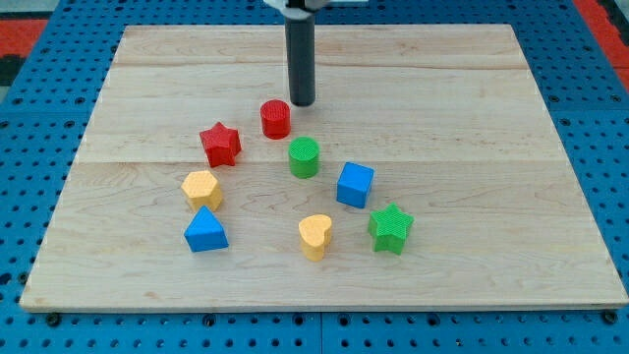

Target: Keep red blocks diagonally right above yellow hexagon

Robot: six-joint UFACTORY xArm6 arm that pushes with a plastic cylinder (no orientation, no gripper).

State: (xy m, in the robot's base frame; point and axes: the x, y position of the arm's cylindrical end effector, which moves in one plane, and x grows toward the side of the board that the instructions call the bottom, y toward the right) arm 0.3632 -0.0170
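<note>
My tip point(302, 102) rests on the board just up and right of the red cylinder point(276, 119), close to it with a small gap. The red star point(220, 144) lies left of and slightly below the cylinder. The yellow hexagon point(201, 188) sits below the red star, a little to its left. Both red blocks stand above and to the right of the hexagon.
A green cylinder point(304, 157) stands below the red cylinder. A blue cube point(355, 185), a green star point(390, 228), a yellow heart point(315, 236) and a blue triangle point(205, 231) lie lower down. The wooden board point(472, 118) ends at a blue pegboard surround.
</note>
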